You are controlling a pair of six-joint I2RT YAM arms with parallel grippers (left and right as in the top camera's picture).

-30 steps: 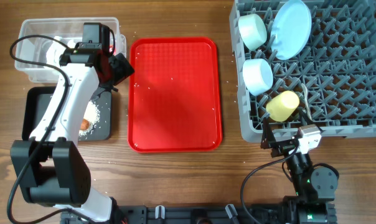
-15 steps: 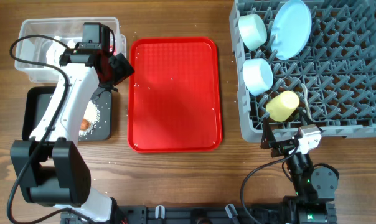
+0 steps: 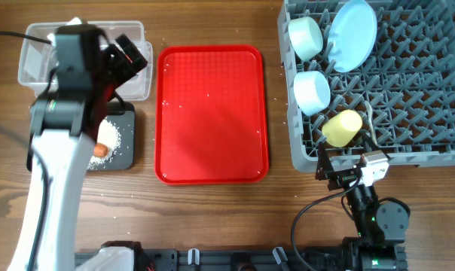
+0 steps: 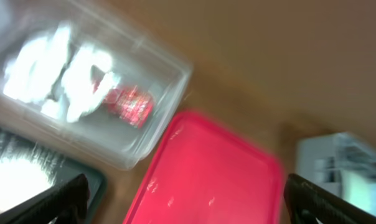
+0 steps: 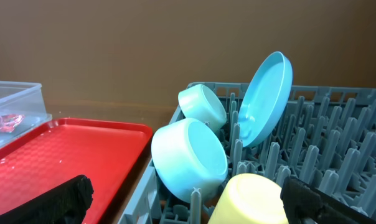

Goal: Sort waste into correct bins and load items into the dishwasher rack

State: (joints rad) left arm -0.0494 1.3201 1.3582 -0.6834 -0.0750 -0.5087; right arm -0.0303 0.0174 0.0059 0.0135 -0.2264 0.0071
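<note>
My left gripper [image 3: 131, 59] is open and empty, raised above the right end of the clear tub [image 3: 32, 64]. Its wrist view is blurred: its fingers [image 4: 188, 202] hang wide apart over the red tray, and the tub [image 4: 163, 68] holds white tissue [image 4: 57, 68] and the red wrapper [image 4: 129, 102]. The black tray [image 3: 122, 150] holds the carrot [image 3: 99, 150] and rice [image 3: 112, 134]. The grey rack [image 3: 416, 98] holds the plate [image 3: 352, 34], green bowl [image 3: 306, 36], light blue bowl [image 3: 312, 92], yellow cup [image 3: 341, 128] and spoon [image 3: 370, 120]. My right gripper [image 3: 348, 175] is open and empty at the rack's front edge.
The large red tray [image 3: 211, 113] lies between the bins and the rack, with a few rice grains on it. My left arm hides part of the tub and of the black tray. The right wrist view shows the yellow cup [image 5: 250, 199] and light blue bowl [image 5: 188, 155] close ahead.
My left arm has risen, now towering over the tub and black tray. The right arm and the dishes have not moved.
</note>
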